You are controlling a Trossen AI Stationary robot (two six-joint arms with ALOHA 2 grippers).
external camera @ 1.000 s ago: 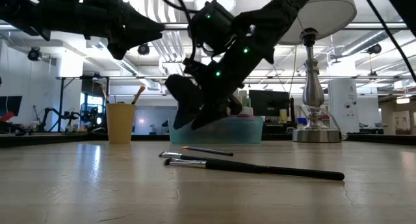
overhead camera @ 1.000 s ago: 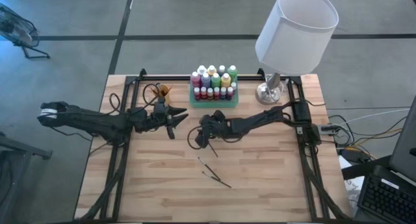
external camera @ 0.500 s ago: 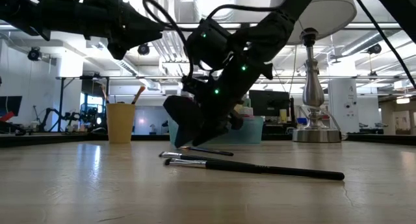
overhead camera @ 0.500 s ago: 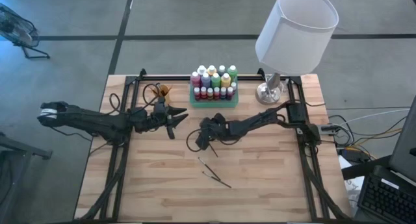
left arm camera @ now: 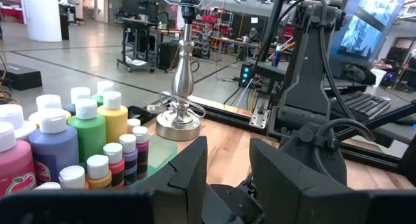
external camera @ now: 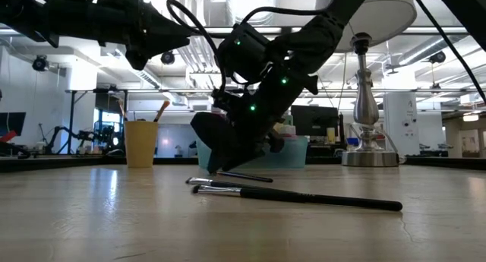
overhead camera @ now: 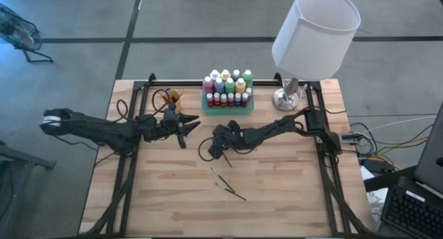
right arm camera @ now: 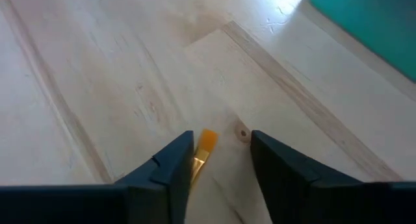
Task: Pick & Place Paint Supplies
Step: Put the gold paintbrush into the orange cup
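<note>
My right gripper [right arm camera: 221,143] is open and low over the table's middle [overhead camera: 216,150], slanting down. A thin paintbrush with orange bristles [right arm camera: 207,140] lies flat on the wood between its fingers, close to one finger. Two more dark-handled brushes [overhead camera: 221,174] [overhead camera: 232,191] lie nearer the front edge. Small paint bottles [overhead camera: 227,86] with pale caps stand in a green tray [overhead camera: 228,110] at the far middle. My left gripper [overhead camera: 194,123] hangs level and open left of the tray, with nothing between its fingers [left arm camera: 229,152]. My right gripper stands over the orange-bristled brush, with a finger on either side of its ferrule [right arm camera: 197,160]. The ferrule lies right beside one finger [right arm camera: 175,162], but I cannot tell whether they touch. The brush lies flat on the table.
A small orange cup [overhead camera: 174,97] holding a brush stands left of the tray. A lamp with a white shade [overhead camera: 315,31] and a silver base [overhead camera: 287,98] stands at the far right. Black rails [overhead camera: 131,128] run along both sides. Bare wood stretches toward the near edge.
My right gripper has sunk toward the table, over the brush lying there, and has then kept still. The brushes have not moved.
</note>
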